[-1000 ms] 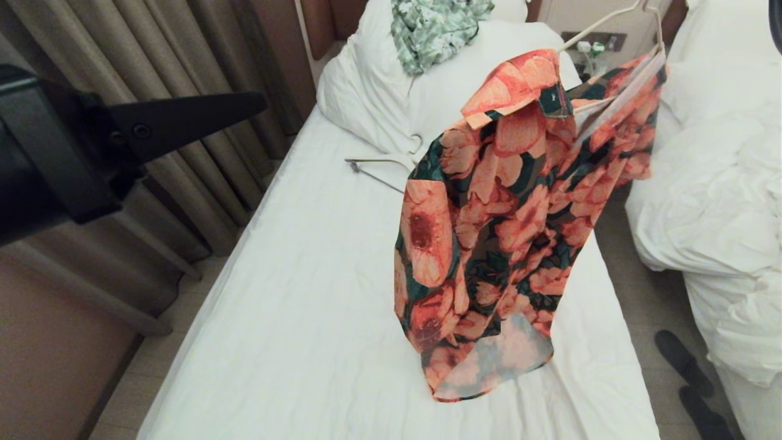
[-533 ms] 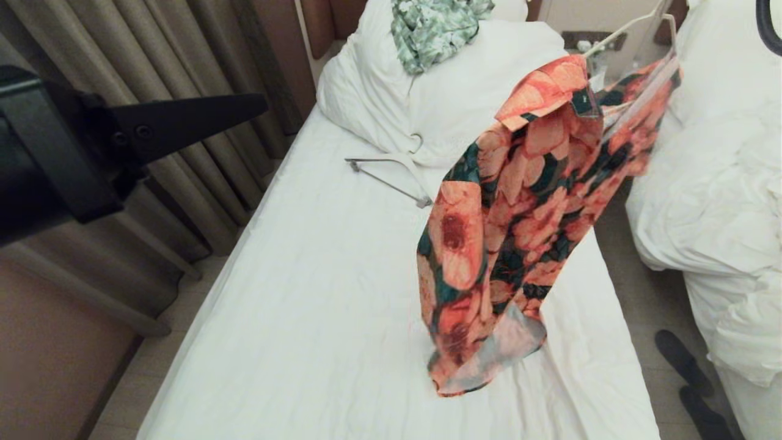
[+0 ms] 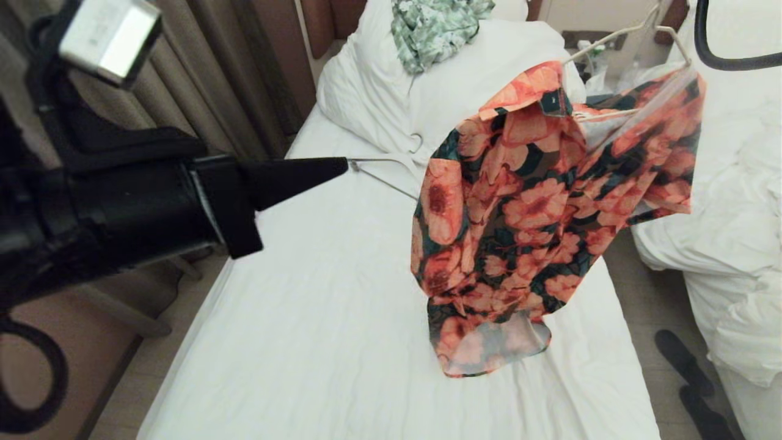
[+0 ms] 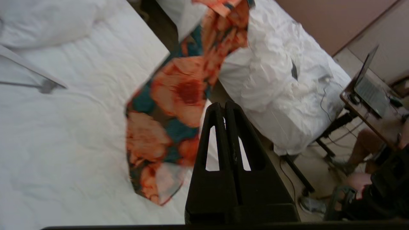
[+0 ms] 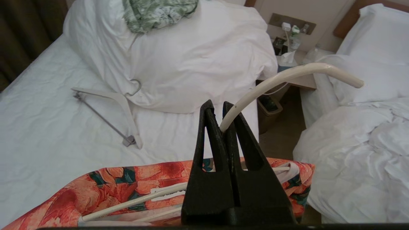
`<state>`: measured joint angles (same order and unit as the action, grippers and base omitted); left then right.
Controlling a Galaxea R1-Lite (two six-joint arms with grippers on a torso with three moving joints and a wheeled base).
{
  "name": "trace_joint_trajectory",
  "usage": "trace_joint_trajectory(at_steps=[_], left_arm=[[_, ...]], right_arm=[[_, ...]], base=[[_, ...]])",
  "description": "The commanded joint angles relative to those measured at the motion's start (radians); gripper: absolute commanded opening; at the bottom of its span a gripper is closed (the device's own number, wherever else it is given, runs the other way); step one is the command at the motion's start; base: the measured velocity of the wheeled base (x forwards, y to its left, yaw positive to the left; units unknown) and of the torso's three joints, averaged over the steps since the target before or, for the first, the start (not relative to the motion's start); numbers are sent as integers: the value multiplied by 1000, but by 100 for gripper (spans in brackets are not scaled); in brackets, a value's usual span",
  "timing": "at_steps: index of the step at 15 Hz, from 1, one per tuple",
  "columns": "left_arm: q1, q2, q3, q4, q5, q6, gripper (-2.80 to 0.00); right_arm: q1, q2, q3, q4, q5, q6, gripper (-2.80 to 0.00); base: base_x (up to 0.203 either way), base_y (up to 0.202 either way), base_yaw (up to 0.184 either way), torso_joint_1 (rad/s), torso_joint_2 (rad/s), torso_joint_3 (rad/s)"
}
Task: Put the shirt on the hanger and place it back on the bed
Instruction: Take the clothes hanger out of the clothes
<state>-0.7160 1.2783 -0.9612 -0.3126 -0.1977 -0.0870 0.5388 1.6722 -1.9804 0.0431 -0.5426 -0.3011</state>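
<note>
Overhead, right jaws pinch the hanger (image 5: pixel 281 78); left gripper (image 3: pixel 333 168), closed, reaches level toward the shirt (image 3: pixel 525 214).

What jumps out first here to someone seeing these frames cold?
The shirt, loud orange flowers on dark green, dangles on the hanger above the right side of the bed, hem brushing the sheet. The right gripper is shut on the hanger's hook. The left gripper looms at the head view's left, shut and empty, pointing toward the shirt.
</note>
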Motion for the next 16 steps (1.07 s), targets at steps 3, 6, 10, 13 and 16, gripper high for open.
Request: trace_joint_trajectory(at_steps=[3,6,10,13,16], left_arm=[[-125,157,73,-262,120,-1,0],[-210,204,84,-291,203,-1,0],[-220,241,100,-375,204,-9,0],[-227,373,128,-593,225,-1,0],[-188,467,128,-639,261,29,0]], right_arm=[[13,20,0,-2,-3,-3,-280],[11,39,0,-8,-4,-4,-280],[23,54,0,-9,-4,-4,-280],[29,54,2,-9,-4,-3,-280],[35,46,5,-8,-4,-2,-280]], base=[[0,0,0,0,0,0],[0,0,0,0,0,0],[0,0,0,0,0,0],[0,0,0,0,0,0],[0,0,0,0,0,0]])
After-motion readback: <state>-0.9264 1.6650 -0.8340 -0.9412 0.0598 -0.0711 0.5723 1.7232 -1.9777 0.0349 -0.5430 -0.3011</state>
